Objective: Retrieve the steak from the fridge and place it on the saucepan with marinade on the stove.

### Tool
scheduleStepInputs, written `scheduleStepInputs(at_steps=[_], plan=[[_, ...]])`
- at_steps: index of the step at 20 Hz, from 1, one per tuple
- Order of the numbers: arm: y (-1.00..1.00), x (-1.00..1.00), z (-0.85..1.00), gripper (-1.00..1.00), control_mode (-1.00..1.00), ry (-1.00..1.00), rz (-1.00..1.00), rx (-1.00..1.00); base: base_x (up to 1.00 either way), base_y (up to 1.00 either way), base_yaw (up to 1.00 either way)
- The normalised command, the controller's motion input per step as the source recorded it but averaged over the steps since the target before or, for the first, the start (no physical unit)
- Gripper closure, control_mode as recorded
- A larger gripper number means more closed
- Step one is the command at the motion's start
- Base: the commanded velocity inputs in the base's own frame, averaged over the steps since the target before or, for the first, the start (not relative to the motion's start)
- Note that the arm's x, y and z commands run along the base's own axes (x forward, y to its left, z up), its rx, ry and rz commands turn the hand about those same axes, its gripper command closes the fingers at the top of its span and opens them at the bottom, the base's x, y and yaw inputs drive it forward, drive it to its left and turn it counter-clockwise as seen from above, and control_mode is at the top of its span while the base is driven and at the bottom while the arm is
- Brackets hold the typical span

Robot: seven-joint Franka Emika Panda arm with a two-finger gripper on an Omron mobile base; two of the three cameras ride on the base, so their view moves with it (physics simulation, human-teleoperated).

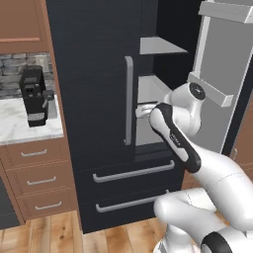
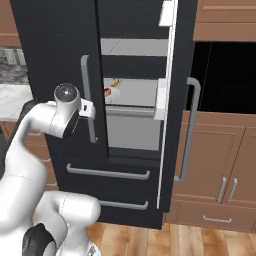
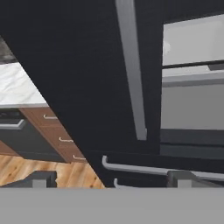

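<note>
Hand [image 3: 109, 179] spread wide apart, gripping nothing, hanging right in front of the closed left door of the fridge [image 1: 94, 74], beside its long grey handle [image 3: 131, 65]. Right door [image 2: 172, 100] swung open. Steak [image 2: 107, 92] sitting on a plate [image 2: 113, 93] on the middle shelf [image 2: 135, 95], at 2 o'clock from the hand, well apart. Coffee machine [image 1: 33, 96] over on the marble surface [image 1: 20, 126] at 9 o'clock.

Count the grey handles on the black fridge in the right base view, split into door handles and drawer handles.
Door handles on the fridge: 2 (left door handle, right door handle)
Drawer handles: 2 (upper drawer handle, lower drawer handle)
Total: 4
</note>
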Motion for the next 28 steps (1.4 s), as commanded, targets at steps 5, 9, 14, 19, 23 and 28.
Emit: scheduleStepInputs(at_steps=[5,9,14,19,23,28], plan=[[0.04,0.39,0.5,-1.0,-1.0,-0.01,-0.04,0.0,0.0,0.0,0.0],[0.01,0.29,0.22,-1.0,-1.0,-0.13,-0.02,0.0,0.0,0.0,0.0],[0.04,0.28,0.02,-1.0,-1.0,-0.21,0.0,0.0,0.0,0.0,0.0],[0.08,0.3,-0.04,-1.0,-1.0,-0.2,0.0,0.0,0.0,0.0,0.0],[0.09,0.41,0.03,-1.0,-1.0,-0.01,0.0,0.0,0.0,0.0,0.0],[0.0,0.57,0.18,-1.0,-1.0,0.03,0.0,0.0,0.0,0.0,0.0]])
